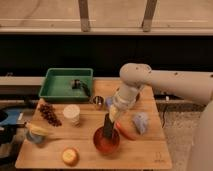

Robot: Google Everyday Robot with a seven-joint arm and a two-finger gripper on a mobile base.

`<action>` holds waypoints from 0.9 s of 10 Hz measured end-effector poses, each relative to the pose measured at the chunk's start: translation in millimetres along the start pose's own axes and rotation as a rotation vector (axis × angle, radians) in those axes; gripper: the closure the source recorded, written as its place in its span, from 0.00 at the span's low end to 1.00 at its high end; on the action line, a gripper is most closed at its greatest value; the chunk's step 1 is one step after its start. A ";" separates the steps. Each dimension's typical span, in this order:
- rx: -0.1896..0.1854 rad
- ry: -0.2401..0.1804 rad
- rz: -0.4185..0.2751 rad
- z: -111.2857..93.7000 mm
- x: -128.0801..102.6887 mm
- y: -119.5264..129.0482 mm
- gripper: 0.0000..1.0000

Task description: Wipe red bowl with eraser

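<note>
The red bowl (pixel 106 142) sits near the front edge of the wooden table (pixel 150 152). A black eraser (pixel 108 126) stands almost upright, its lower end dipping into the bowl's rim area. My gripper (pixel 112 115) is just above the bowl, shut on the eraser's upper end. The white arm reaches in from the right and hides what lies behind it.
A green tray (pixel 66 84) stands at the back left. Grapes (pixel 48 113), a white cup (pixel 71 114), a banana (pixel 37 131) and an orange fruit (pixel 70 156) lie to the left. A metal cup (pixel 97 102) is behind the bowl. A light blue block (pixel 140 122) and red chili (pixel 125 133) lie right.
</note>
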 end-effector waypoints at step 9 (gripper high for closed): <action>-0.055 0.062 0.106 38.3 38.1 -16.3 1.00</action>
